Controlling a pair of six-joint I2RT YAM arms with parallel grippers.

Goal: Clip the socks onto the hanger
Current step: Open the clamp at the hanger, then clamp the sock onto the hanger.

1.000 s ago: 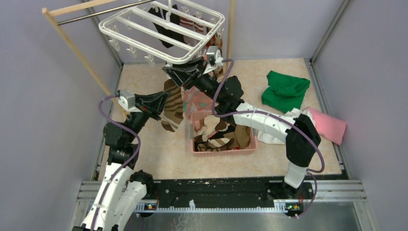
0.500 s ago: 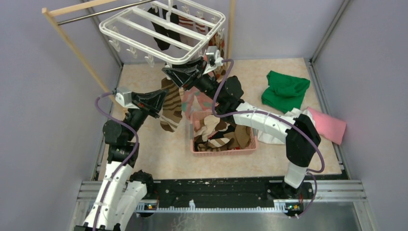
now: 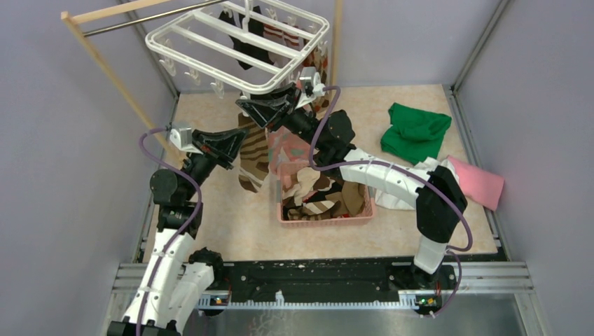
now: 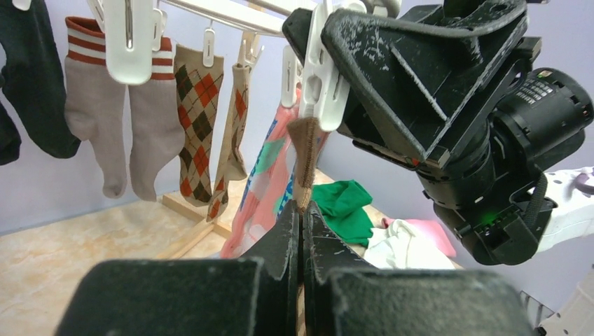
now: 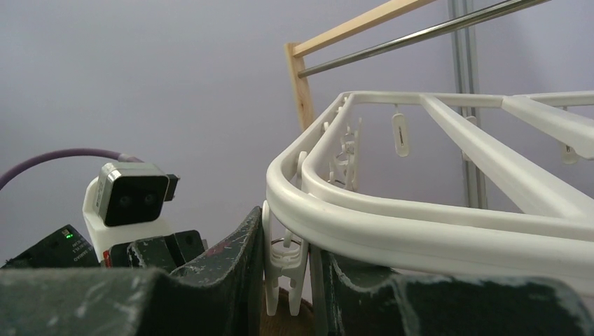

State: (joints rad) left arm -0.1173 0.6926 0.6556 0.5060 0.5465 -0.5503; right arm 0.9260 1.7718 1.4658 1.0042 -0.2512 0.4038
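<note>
The top camera looks down from high behind the arm bases over the whole surface (image 3: 210,224), the hanger (image 3: 235,49) at its far edge. Both wrist cameras sit close to the hanger, the left facing up along the left pincer (image 4: 301,227), the right across the hanger's rim past the right pincer (image 5: 287,245); they share one clip (image 4: 326,70).

Bright, even overhead light leaves only soft shadows on the beige tabletop (image 3: 228,224). In the wide-angle wrist views, the black fingers (image 4: 210,294) at the bottom edge are blurred and the hanger (image 5: 420,224) is sharp.
</note>
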